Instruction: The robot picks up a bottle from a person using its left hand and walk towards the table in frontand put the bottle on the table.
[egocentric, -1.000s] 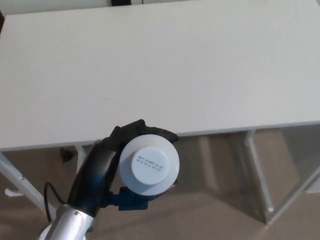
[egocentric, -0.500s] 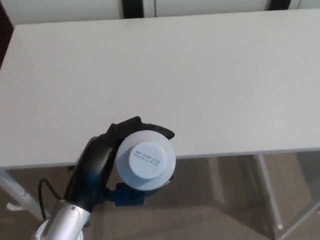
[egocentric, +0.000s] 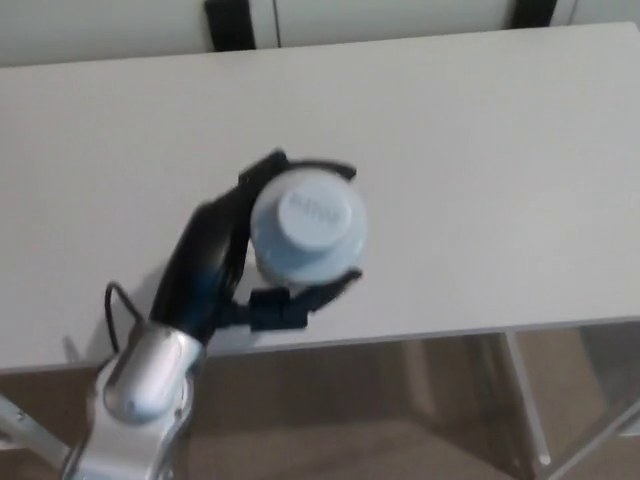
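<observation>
A white table is filling most of the frame, its near edge crossing the lower part above brownish floor. The bottle, showing its cap from above, is hanging left of centre over the tabletop, just inside that edge; whether its base is touching cannot be told. The left hand is clamping it, with black fingers wrapping the far side. Handover and walk are looking finished; lowering and releasing are seemingly what is remaining. The right hand is not showing.
</observation>
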